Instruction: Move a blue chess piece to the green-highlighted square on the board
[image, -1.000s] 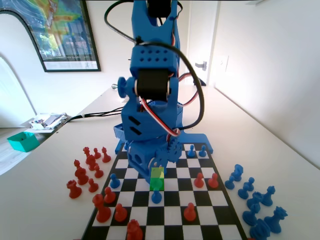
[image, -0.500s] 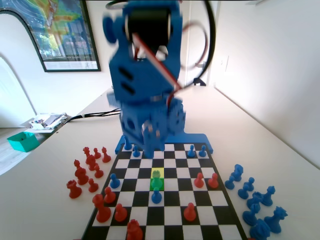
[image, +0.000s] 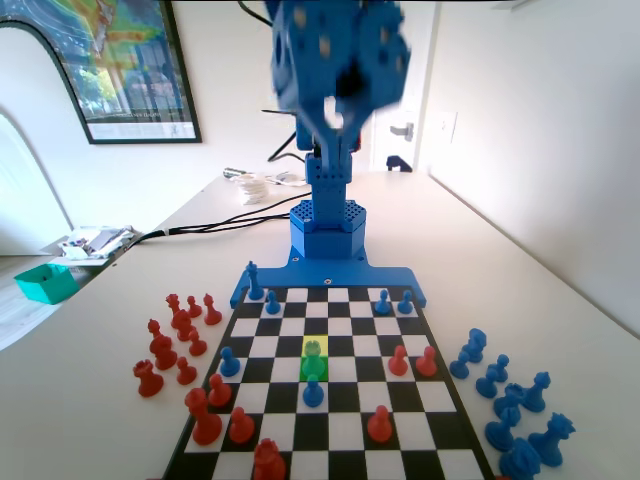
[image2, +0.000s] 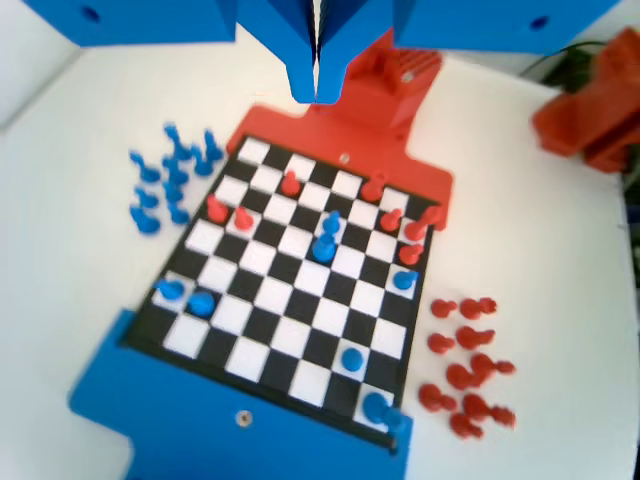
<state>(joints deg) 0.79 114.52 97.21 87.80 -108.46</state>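
The white worktop (image: 560, 300) carries the flat black-and-white chequered board (image: 350, 425), which lies in front of the blue arm's base (image: 326, 228). In the fixed view the arm is raised high above the board's far end and appears blurred. In the wrist view the gripper (image2: 315, 85) hangs well above the board (image2: 270, 330), its two blue jaws pressed together with no visible gap and nothing between them. Groups of captured red pieces (image: 175, 335) and blue pieces (image: 510, 400) stand on the worktop on either side of the board. The green-highlighted square (image: 314, 368) lies near the board's centre. The blue plastic chess piece, tinted green, stands upright on this square.
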